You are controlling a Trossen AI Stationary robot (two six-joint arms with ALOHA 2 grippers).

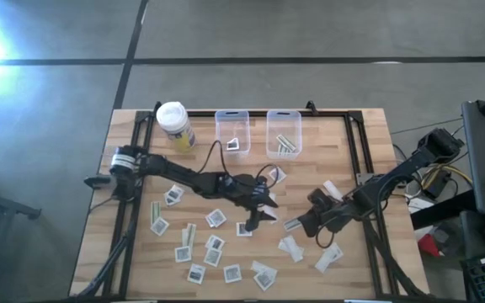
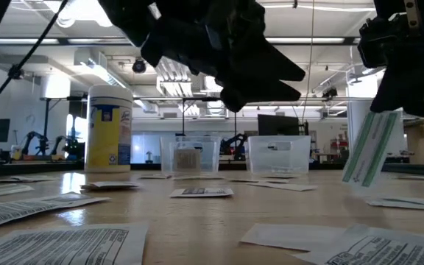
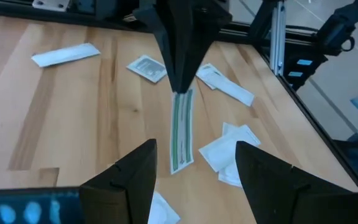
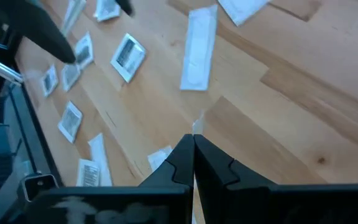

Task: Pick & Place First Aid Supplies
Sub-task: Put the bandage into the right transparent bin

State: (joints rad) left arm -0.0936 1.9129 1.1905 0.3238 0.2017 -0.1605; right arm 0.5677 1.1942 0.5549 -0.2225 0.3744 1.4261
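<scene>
Many small white first aid packets [image 1: 215, 247] lie flat across the wooden table [image 1: 369, 151]. My right gripper [image 1: 306, 221] is shut on a narrow strip with green stripes [image 3: 182, 130], which shows in the low view as a slanted strip [image 2: 370, 151]. My left gripper [image 3: 194, 180] stands open just left of that strip, at the table's middle [image 1: 261, 212]. Its fingers point at the strip's free end and touch nothing. My right gripper pinches the striped strip by its upper end [image 3: 183, 93] between its two fingers, which slant down from the table's right side and lie along the strip. The strip hangs slanted below them, its free end [image 2: 353, 179] low over the table.
Two clear bins [image 1: 232, 133] [image 1: 283, 133] stand at the far middle, each with packets inside. A yellow container with a white lid [image 1: 175, 124] stands left of them. A black frame [image 1: 356, 160] runs along the table's sides. Loose packets crowd the near half.
</scene>
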